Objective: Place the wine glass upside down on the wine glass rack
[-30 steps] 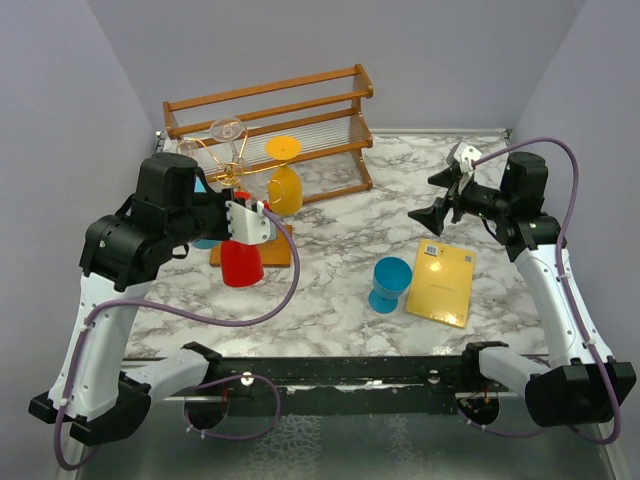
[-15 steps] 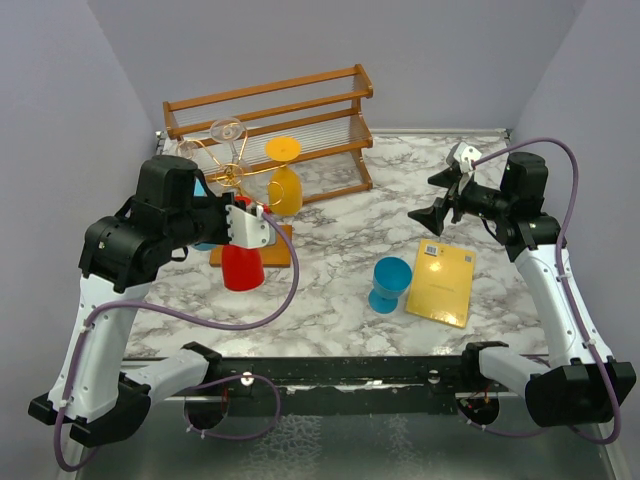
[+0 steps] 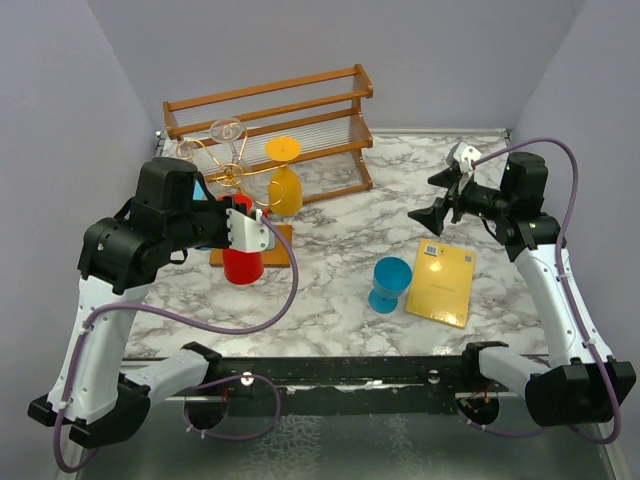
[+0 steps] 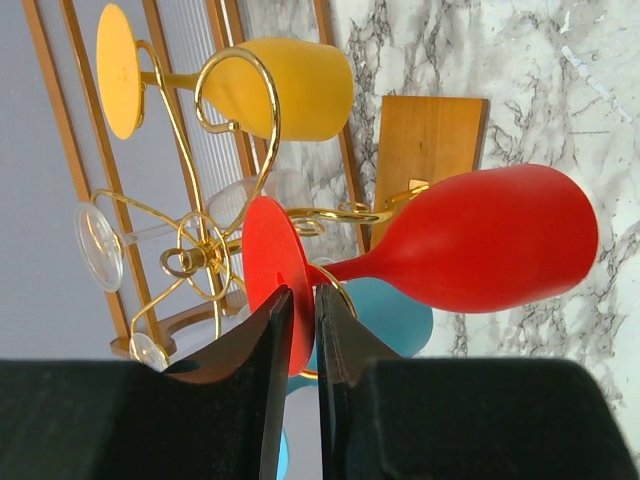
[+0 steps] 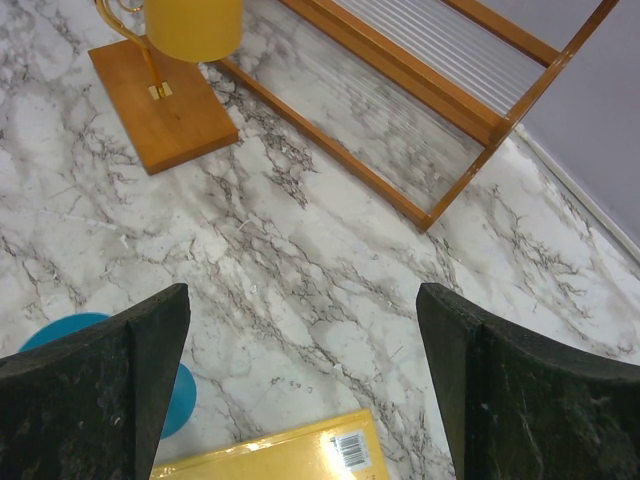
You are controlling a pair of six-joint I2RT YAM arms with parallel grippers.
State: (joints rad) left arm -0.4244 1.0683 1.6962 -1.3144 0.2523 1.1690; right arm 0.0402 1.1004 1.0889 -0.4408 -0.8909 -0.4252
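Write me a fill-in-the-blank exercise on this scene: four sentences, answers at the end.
1. The left gripper has its fingertips at the foot of the ____ wine glass.
2. The yellow glass hangs on the gold wire rack with its bowl pointing ____.
3. The blue glass stands on the table beside a flat ____ book.
4. The right gripper has its jaws standing ____.

Answers: red; down; yellow; open.

Red wine glass (image 4: 490, 240) and yellow wine glass (image 4: 290, 88) crowd the gold wire rack (image 4: 430, 140); white marble desk (image 5: 300, 250) beside it lies open.
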